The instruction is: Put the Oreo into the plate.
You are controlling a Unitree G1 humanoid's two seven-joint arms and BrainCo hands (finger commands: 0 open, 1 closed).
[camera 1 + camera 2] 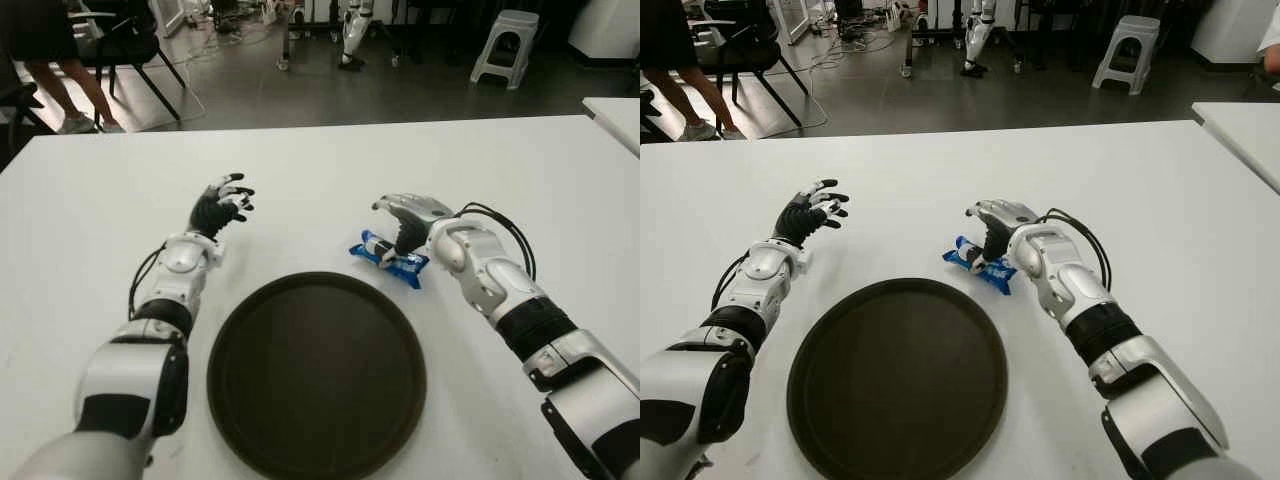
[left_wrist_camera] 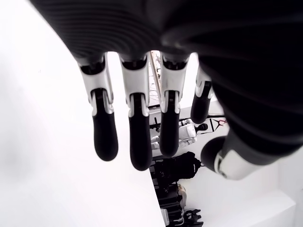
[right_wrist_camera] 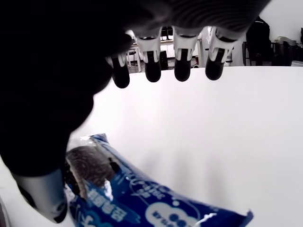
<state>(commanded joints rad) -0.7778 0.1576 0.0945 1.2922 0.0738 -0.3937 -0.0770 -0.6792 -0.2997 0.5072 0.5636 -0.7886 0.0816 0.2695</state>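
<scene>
White and bare, the surface [image 1: 320,160] fills most of what we see, and we read it from the left. In the left half of the frame, our left robot hand [image 1: 222,207] shows above the surface with its dark fingers [image 2: 105,137] spread loosely and nothing in them, well apart from everything else. Lower centre lies the plate [image 1: 316,374], round, dark brown and holding nothing, its far rim just short of the Oreo [image 1: 388,259]. That blue packet lies on the surface just beyond the plate's upper right edge, slightly right of centre in the frame. Our right robot hand [image 1: 405,225] is directly over it, palm down; in the right wrist view the four fingers [image 3: 182,70] reach out past the packet, extended and uncurled, while the thumb sits at the packet's near end. We see no closed grasp: the hand is released, and the Oreo is outside the plate.
</scene>
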